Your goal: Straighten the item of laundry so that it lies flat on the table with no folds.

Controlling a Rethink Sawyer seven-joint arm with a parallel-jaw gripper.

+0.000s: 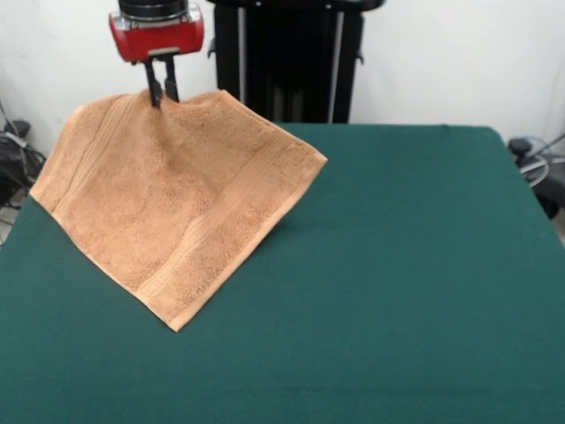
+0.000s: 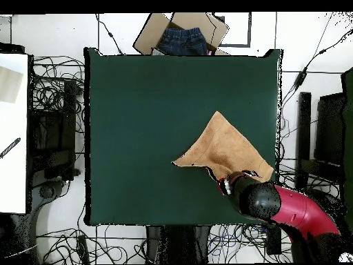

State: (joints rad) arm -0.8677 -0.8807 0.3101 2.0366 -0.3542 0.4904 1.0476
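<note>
The item of laundry, a light orange-tan terry towel [image 1: 172, 199], is spread out but lifted at its far edge, with band stripes along two opposite edges. Its near corner rests on the dark green table [image 1: 397, 265]. My gripper [image 1: 161, 91] is shut on the towel's upper edge, holding it above the table at the far left in the front view. In the overhead view the towel [image 2: 224, 148] lies near the table's right side [image 2: 138, 103], and the gripper [image 2: 226, 183] sits at its lower edge under the red arm.
The robot's black pedestal [image 1: 287, 57] stands behind the table. A cardboard box with blue jeans [image 2: 183, 38] lies beyond the table's near edge. Cables cover the floor around the table. A white surface [image 2: 14, 131] is at the left.
</note>
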